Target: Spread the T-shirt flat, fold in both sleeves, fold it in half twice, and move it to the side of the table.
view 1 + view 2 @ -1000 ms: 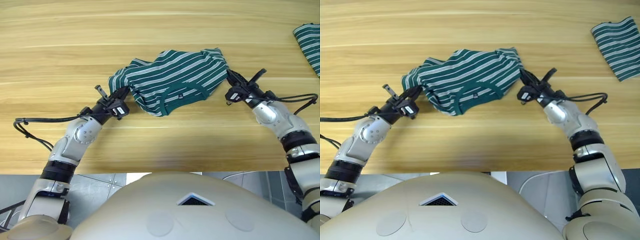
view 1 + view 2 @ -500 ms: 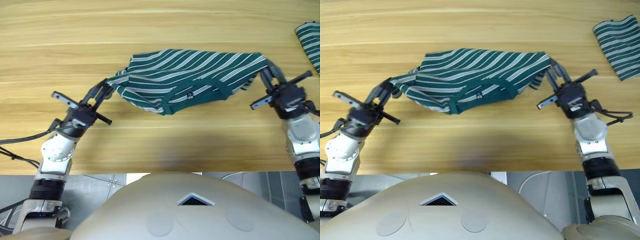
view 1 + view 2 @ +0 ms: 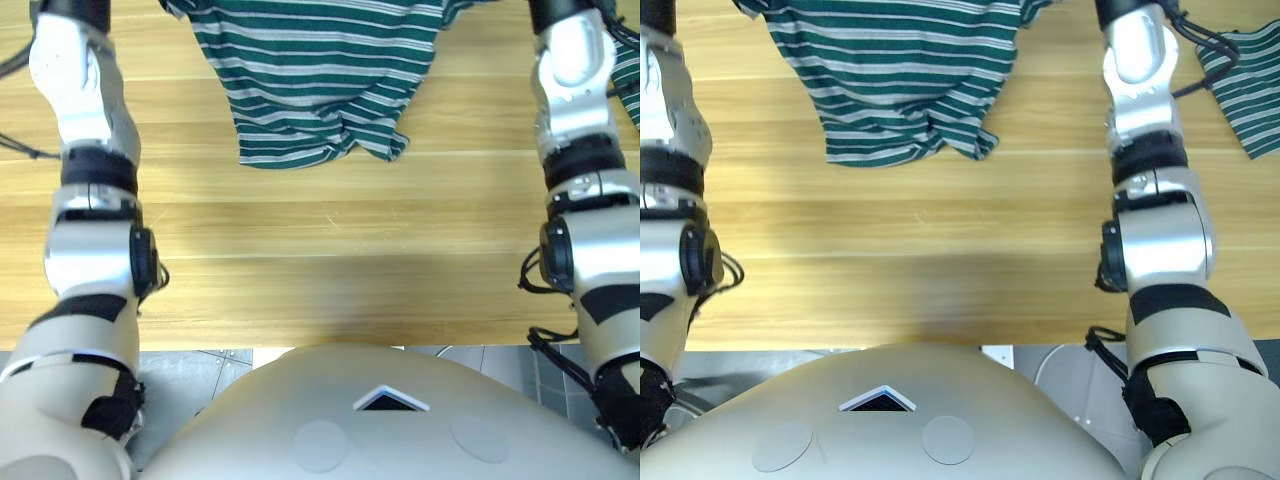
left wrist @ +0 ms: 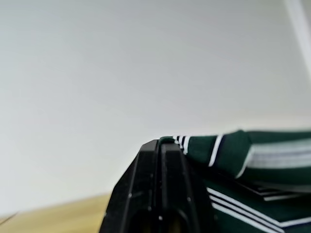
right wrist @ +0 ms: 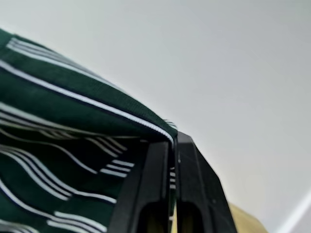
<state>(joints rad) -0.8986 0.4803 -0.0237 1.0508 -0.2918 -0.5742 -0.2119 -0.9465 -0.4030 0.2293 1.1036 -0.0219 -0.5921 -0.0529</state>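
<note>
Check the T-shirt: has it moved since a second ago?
Yes. Bunched on the table before, the T-shirt now hangs spread, raised toward the view's top; the folded cloth at right stayed put.

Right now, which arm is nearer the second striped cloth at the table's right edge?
Right. The right arm stands just beside that striped cloth. The left arm is across the table, with the hanging T-shirt in between.

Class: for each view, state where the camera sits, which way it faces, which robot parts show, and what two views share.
Left eye: head, facing down at table; both arms flank T-shirt.
Right eye: beside it, same scene.
Left wrist: looks along left gripper, shut on T-shirt.
Right wrist: looks along right gripper, likewise shut.
All share the T-shirt.
</note>
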